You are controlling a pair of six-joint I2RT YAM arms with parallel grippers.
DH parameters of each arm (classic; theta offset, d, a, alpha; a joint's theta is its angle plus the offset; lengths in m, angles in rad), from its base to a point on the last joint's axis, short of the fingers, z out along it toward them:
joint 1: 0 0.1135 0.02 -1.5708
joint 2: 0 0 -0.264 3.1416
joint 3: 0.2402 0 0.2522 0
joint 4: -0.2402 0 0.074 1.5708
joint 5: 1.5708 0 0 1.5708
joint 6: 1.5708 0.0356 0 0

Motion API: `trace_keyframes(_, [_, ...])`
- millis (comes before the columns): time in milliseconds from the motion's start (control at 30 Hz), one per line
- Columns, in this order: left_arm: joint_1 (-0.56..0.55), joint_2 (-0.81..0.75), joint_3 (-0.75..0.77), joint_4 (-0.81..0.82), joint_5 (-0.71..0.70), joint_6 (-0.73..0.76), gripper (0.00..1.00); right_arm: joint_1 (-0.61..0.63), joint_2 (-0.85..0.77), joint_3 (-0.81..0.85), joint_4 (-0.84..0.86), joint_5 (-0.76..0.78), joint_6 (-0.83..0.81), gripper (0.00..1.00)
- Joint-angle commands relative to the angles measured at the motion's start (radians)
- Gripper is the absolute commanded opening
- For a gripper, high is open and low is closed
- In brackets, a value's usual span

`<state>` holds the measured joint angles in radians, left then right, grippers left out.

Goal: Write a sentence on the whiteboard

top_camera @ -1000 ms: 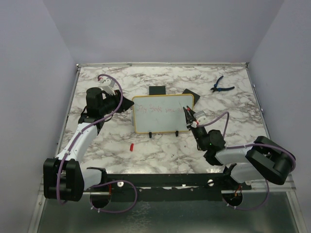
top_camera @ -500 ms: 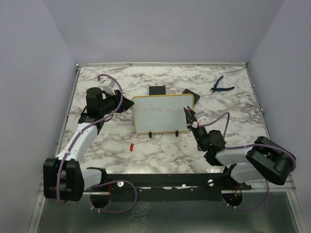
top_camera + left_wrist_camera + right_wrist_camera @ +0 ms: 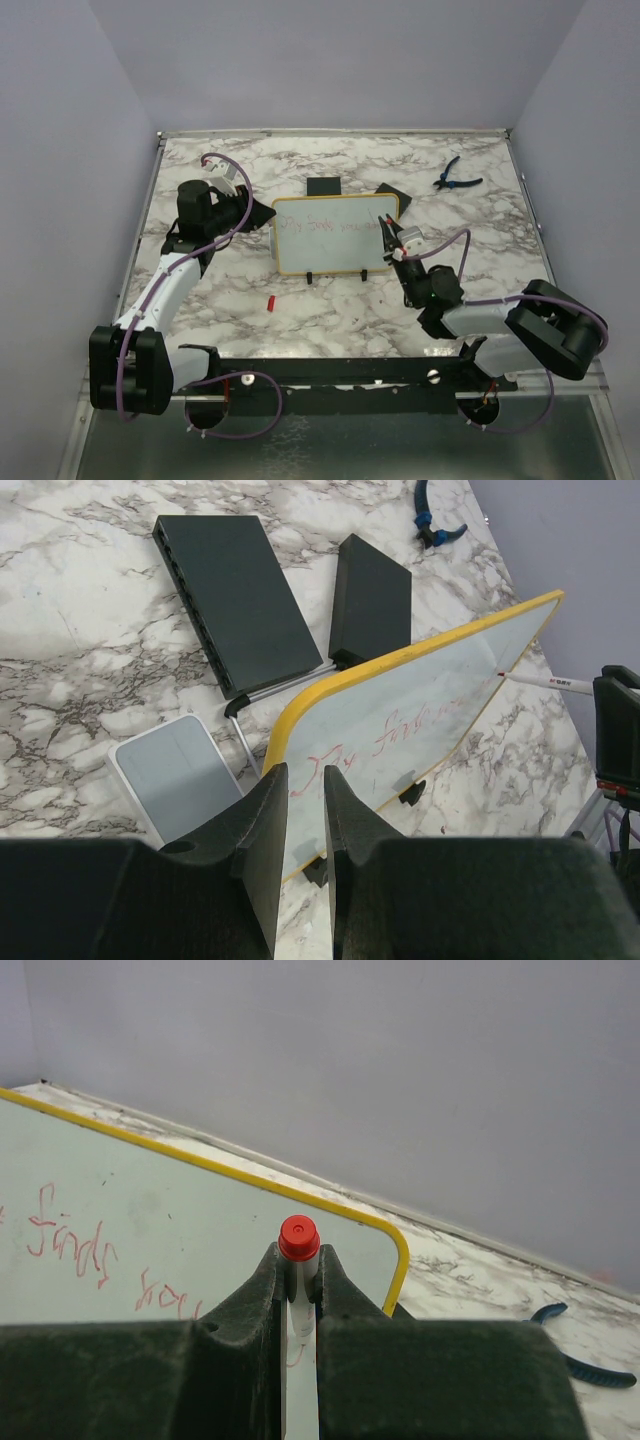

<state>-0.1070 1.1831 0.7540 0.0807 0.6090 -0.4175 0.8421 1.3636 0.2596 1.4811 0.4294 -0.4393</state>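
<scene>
Marbled bench carries the yellow-framed, smooth white whiteboard at frame centre, my left claw at its left edge, grip unclear. My right claw, clamped on the slim white red-ended marker, has edged upward at the right rim; the faint red sentence looks nearly complete.

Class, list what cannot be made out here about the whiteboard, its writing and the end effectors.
The sentence: tiny in the top view, faint and slanted in the left wrist view, its end covered by the right end effector in the right wrist view.
Whether the marker tip touches the whiteboard: hidden there, too small elsewhere.
Whether the left end effector grips the whiteboard: left wrist view, it blocks that corner itself.
</scene>
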Motion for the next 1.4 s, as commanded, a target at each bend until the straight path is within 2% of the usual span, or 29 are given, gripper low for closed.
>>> trace_keyframes(0, [-0.006, -0.014, -0.012, 0.012, 0.005, 0.017, 0.22, -0.006, 0.019, 0.029, 0.044, 0.015, -0.029, 0.01])
trace_keyframes(1367, [-0.006, -0.017, -0.013, 0.012, 0.003, 0.017, 0.22, -0.008, -0.028, -0.048, -0.018, 0.031, 0.035, 0.01])
